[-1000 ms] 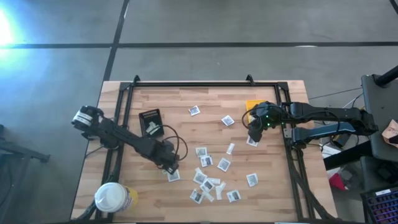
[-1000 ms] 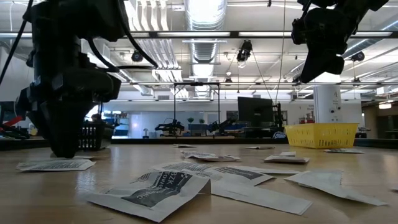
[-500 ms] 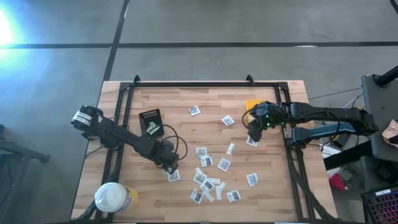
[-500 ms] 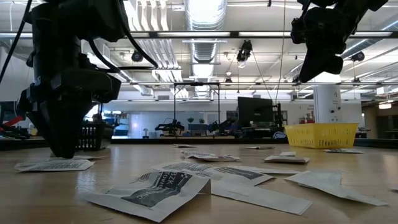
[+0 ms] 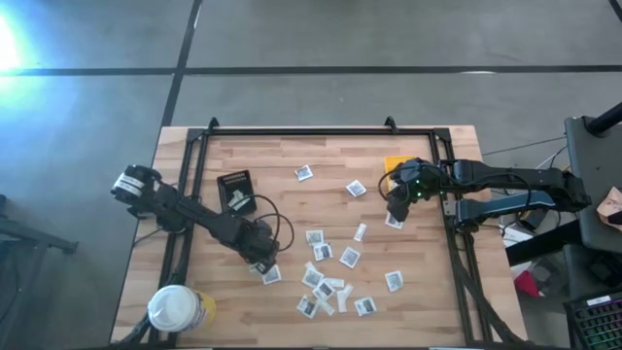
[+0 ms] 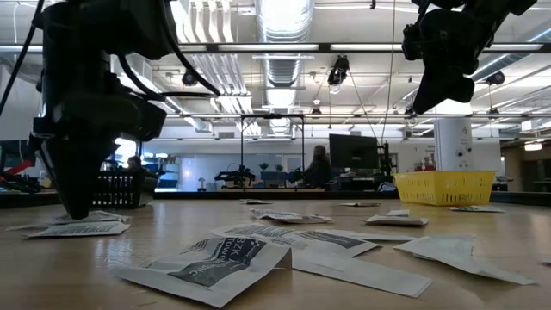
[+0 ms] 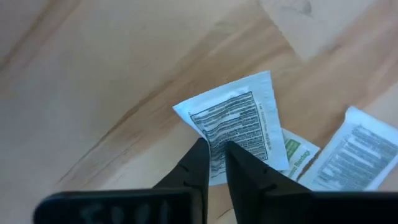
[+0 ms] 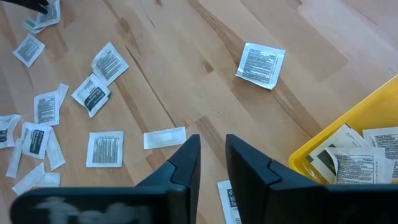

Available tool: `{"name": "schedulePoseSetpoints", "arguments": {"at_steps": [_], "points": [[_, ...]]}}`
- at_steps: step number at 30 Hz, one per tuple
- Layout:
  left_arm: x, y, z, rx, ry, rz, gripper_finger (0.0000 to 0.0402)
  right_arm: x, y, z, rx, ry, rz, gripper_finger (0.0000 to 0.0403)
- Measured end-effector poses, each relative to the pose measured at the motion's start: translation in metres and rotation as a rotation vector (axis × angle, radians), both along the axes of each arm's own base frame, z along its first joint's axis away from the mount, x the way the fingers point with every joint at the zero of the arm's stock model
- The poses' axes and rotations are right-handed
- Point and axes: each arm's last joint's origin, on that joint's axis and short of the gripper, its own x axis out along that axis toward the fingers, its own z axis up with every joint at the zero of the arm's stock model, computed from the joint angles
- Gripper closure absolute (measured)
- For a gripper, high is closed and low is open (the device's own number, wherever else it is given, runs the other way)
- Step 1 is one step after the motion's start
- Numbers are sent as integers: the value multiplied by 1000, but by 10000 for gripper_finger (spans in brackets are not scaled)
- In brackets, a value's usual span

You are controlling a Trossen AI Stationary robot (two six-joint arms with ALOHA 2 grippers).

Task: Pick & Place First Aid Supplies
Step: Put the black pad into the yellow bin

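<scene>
in the right wrist view, packets [image 8: 348,162] inside yellow bin [image 8: 373,121]

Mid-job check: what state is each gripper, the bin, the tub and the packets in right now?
Left gripper: shut on the edge of one packet.
Right gripper: open, empty, above the table beside the yellow bin.
Yellow bin: holds several packets.
Loose packets: scattered flat on the table.
Tub: upright, lid on.

Left tool [image 5: 260,261] at packet [image 5: 271,275], possibly gripping; right tool [image 5: 397,208] beside yellow bin [image 5: 394,165].
</scene>
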Motion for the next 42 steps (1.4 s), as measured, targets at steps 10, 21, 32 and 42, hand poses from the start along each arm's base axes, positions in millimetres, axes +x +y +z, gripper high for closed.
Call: {"name": "schedulePoseSetpoints", "arguments": {"at_steps": [10, 21, 32, 42], "points": [[3, 0, 24, 22, -79, -82, 399, 0, 0, 0, 0, 0, 0, 335], [-22, 14, 73, 130, -278, -58, 401, 0, 0, 0, -3, 1, 4, 332], [-50, 38, 113, 408, -472, -4, 401, 0, 0, 0, -12, -1, 2, 331], [-39, 65, 125, 553, -539, -61, 401, 1, 0, 1, -15, -13, -1, 343]]}}
